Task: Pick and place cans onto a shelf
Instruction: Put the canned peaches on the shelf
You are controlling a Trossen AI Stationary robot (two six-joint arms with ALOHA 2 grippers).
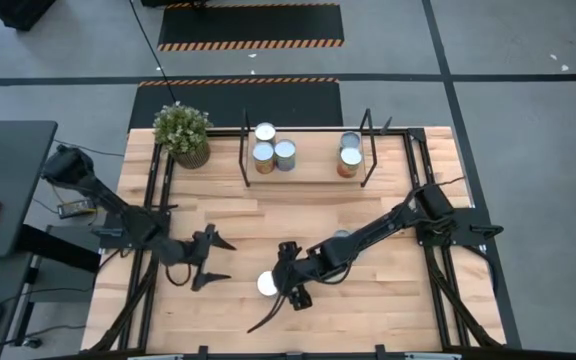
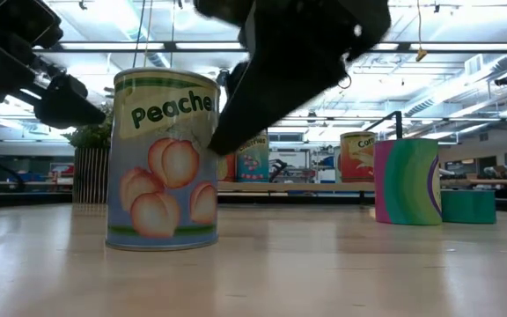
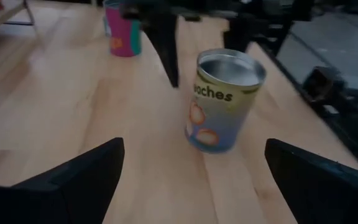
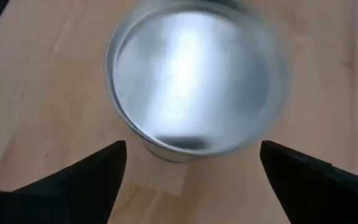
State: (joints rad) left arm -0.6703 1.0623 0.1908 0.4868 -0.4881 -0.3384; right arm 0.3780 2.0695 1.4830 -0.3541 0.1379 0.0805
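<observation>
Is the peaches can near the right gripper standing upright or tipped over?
Upright. The peaches can rests flat on the wooden table with vertical sides; the right wrist view looks straight down on its round silver top.

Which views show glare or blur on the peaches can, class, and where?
Right wrist view: the peaches can has a blurred rim and a bright streak of glare across its lid. Left wrist view: the lid is evenly lit, the label soft. Low view: the label is sharp, the room behind hazy.
</observation>
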